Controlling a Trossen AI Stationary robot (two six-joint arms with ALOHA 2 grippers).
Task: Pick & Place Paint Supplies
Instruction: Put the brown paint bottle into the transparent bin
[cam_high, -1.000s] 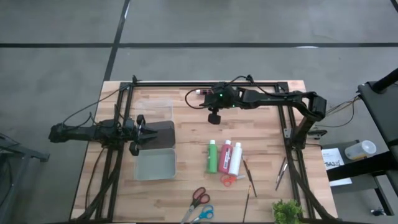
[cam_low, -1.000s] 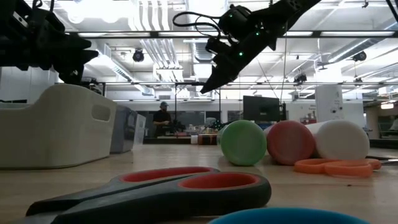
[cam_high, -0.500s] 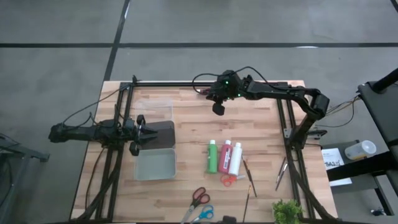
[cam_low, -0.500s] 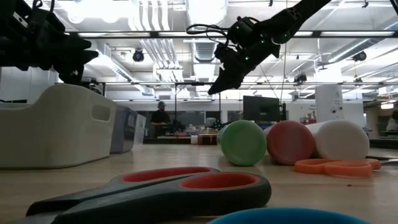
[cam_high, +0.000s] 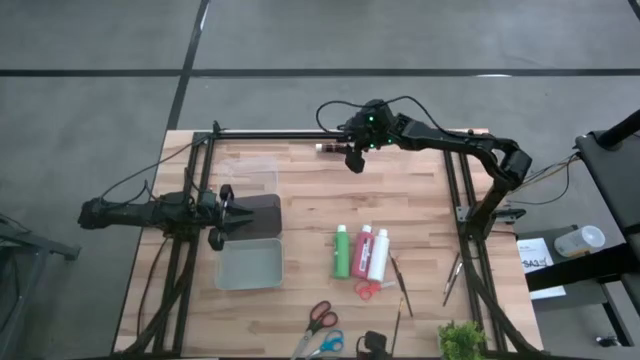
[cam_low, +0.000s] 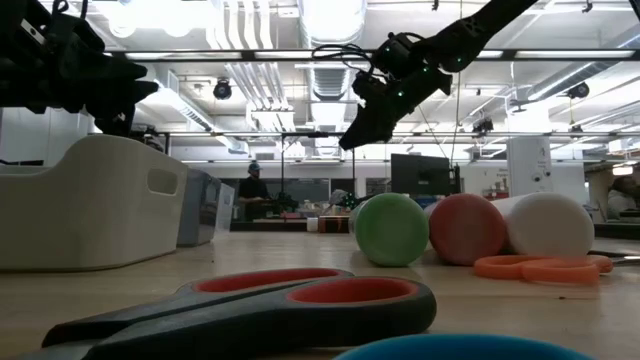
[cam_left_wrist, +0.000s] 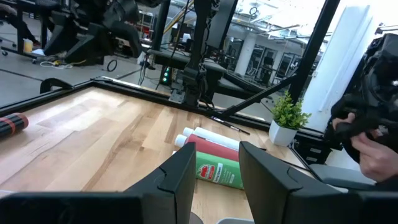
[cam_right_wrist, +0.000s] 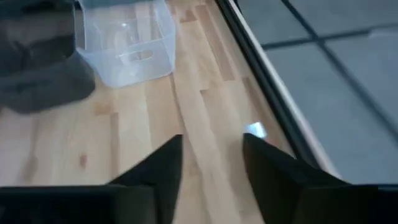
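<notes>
We see the table (cam_high: 300, 200) from above with both arms over it. Largest items sit beside the left gripper (cam_high: 226, 212): a clear bin (cam_high: 247, 172) just beyond it toward the far edge, a dark bin (cam_high: 258, 215) right at its fingertips, and a pale green bin (cam_high: 249, 265) just nearer the front edge. Left gripper hangs above the dark bin's edge, fingers parted with a clear gap, nothing between them; its wrist view shows the two fingers (cam_left_wrist: 180, 177) apart and the bottles ahead. Right gripper (cam_high: 352, 160) is up high near the far edge, right beside a dark, white-capped bottle; its wrist view shows the fingers (cam_right_wrist: 158, 168) spread with bare wood in the gap, empty, clear bin ahead. Green bottle (cam_high: 342, 251), red bottle (cam_high: 362, 248) and white bottle (cam_high: 378, 254) lie side by side, touching, well in front of the right gripper and off to the left gripper's far side. Brushes (cam_high: 402, 285) lie just beside the white bottle. Red scissors (cam_high: 320, 317), blue scissors (cam_high: 326, 345) and a plant (cam_high: 461, 341) sit near the front edge.
</notes>
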